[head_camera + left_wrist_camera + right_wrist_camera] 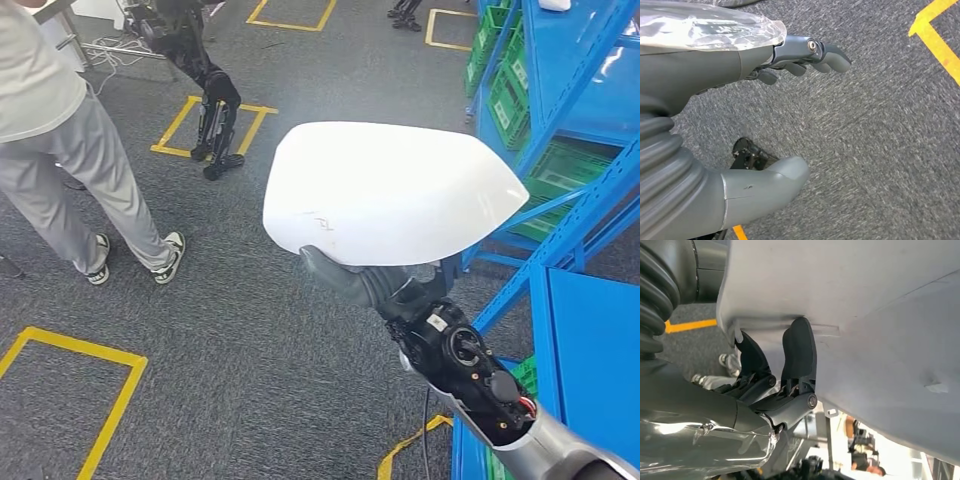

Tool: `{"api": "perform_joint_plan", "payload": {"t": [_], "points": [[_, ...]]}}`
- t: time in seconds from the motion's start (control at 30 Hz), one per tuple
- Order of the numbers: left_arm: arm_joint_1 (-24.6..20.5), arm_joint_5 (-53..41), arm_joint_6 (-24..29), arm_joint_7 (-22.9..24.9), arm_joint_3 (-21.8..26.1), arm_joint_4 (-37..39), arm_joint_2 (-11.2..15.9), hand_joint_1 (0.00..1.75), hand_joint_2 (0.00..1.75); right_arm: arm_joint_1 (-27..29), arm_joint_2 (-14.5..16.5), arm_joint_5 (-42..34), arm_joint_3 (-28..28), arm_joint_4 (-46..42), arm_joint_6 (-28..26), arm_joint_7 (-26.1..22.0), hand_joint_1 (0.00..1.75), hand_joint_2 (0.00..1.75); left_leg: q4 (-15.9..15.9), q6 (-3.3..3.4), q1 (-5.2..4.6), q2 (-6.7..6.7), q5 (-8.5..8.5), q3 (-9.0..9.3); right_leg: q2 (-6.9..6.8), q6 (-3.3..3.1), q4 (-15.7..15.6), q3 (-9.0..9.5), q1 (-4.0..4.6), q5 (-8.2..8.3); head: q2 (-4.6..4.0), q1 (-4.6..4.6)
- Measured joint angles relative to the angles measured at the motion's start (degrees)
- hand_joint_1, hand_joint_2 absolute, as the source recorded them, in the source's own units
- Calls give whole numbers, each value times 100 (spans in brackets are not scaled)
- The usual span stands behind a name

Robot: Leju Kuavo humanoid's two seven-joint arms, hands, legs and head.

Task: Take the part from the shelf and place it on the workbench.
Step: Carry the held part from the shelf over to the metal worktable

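A large white smooth moulded part (392, 190) is held up in the middle of the head view, over the grey carpet. My right hand (370, 282) grips it from below, thumb along its near edge. From the right wrist camera the dark fingers (798, 352) press against the part's pale underside (885, 330). My left hand (753, 120) hangs above the carpet with fingers and thumb apart, holding nothing.
Blue shelving (573, 140) with green crates (513, 90) stands close on the right. A person in grey trousers (83, 160) stands at the left. Another dark legged robot (204, 80) stands further back. Yellow tape boxes (113, 400) mark the carpet.
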Motion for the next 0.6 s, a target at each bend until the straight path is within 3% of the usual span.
{"api": "perform_joint_plan", "payload": {"t": [0.07, 0.1, 0.13, 0.2, 0.23, 0.3, 0.4, 0.47, 0.53, 0.57, 0.6], "points": [[2, 0, 2, 11, 0, 0, -3, 0, 175, 7, 0, 0, 5, 3, 1, 4, 175, 175, 3, 13, -4, -49, -4, 1, 26, 20, 709, -330, -9, -236, 0, 18], [4, 0, 3, 18, 0, 0, -8, 0, 175, 8, 0, 0, 8, 5, 1, 7, 175, 175, 4, 13, -3, -85, -5, 5, 28, 19, 784, -373, -11, -194, 0, 21], [4, 0, 5, 21, 0, 0, -12, 0, 175, 7, 0, 0, 8, 6, 1, 9, 175, 175, 6, 9, 1, -124, -8, 15, 35, 12, 615, -301, -13, -39, 0, 27], [4, -1, 7, 25, 0, 0, -20, 0, 175, 2, 0, 0, 7, 7, 1, 12, 175, 175, 13, -15, 7, -208, -23, 35, 128, -23, -194, 69, -19, 395, 0, 47], [1, -2, 7, 26, 0, 0, -21, 0, 175, -1, 0, 0, 7, 7, 1, 12, 175, 175, 27, -35, 0, -245, -30, 30, 192, -42, -574, 247, -22, 532, 0, 50], [2, -4, 7, 28, 0, 0, -20, 0, 175, -8, 0, -1, 8, 8, 4, 14, 175, 175, 45, -91, -10, -304, -19, -17, 271, -80, -907, 415, -17, 576, 0, 45], [18, -4, 7, 31, 0, 0, -17, 0, 175, -25, 0, -2, 10, 10, 7, 14, 175, 175, 98, -182, -1, -302, -47, -79, 189, -157, -963, 447, -29, 583, 0, 7], [12, -6, 7, 30, 0, 0, -10, 0, 175, -39, 0, -2, 7, 10, 5, 13, 175, 175, 515, -231, 6, -169, -297, -274, 113, -232, -1005, 466, -41, 604, 0, -34], [8, -7, 7, 30, 0, 0, -11, 0, 175, -37, 0, -2, 10, 10, 7, 13, 175, 175, 1340, -268, 9, -79, -661, -680, 37, -270, -1008, 456, -24, 604, 0, -68], [13, -7, 7, 30, 0, 0, -14, 0, 175, -32, 0, -2, 15, 10, 10, 14, 175, 175, 1678, -278, 11, -69, -764, -853, -2, -275, -1008, 452, -18, 604, 0, -76], [19, -7, 7, 31, 0, 0, -17, 0, 175, -30, 0, -2, 18, 10, 10, 15, 175, 175, 1821, -282, 11, -62, -762, -931, -39, -276, -1008, 452, -13, 602, 0, -80]]}}
